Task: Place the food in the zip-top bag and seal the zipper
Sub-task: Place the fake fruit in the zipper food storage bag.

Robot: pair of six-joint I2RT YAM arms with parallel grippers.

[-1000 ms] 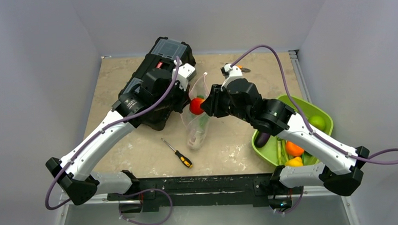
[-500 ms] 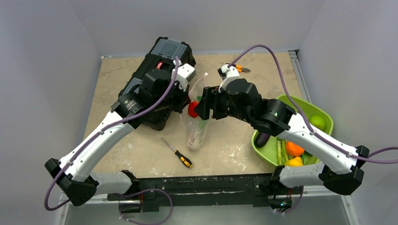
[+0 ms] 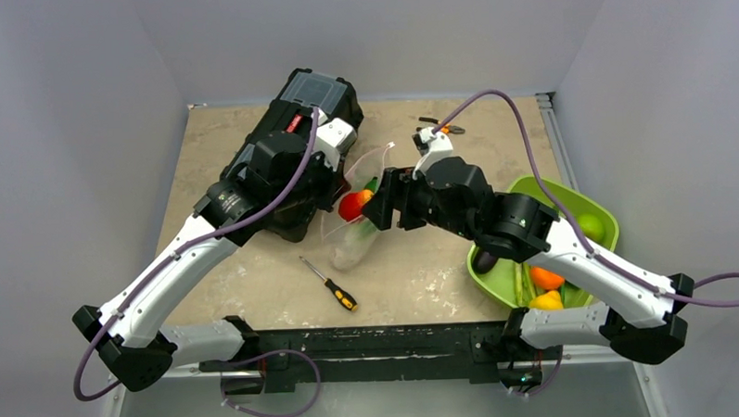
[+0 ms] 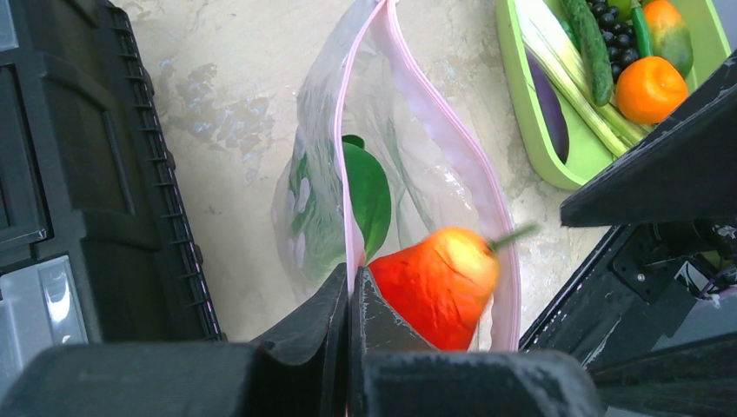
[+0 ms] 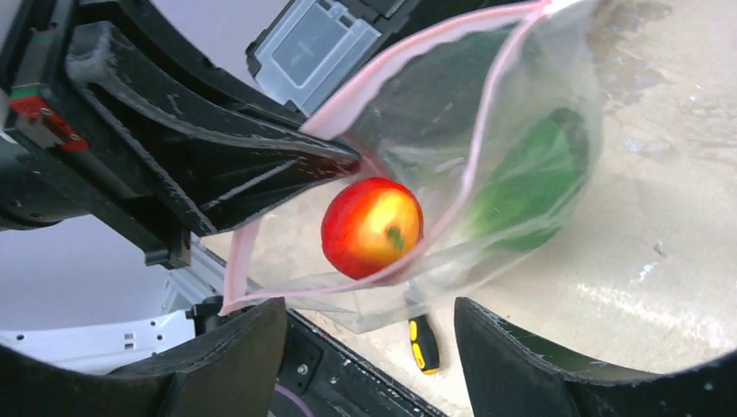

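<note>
My left gripper (image 4: 349, 287): jaws clamped on zipper (image 4: 341, 165), holding zip-top bag (image 4: 417, 148) mouth agape. My right gripper (image 5: 365, 308): fingers spread wide, nothing held. Red fruit (image 5: 371, 228) at its 12 o'clock, inside mouth; leafy green (image 4: 369, 187) deeper in. Step, I judge: loading. Next: right stays at bag's mouth, closes there; left holds firm.

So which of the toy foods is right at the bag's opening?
The red-and-yellow fruit, in the bag's mouth. The leafy green is deeper inside; the others lie in the green bowl.
</note>
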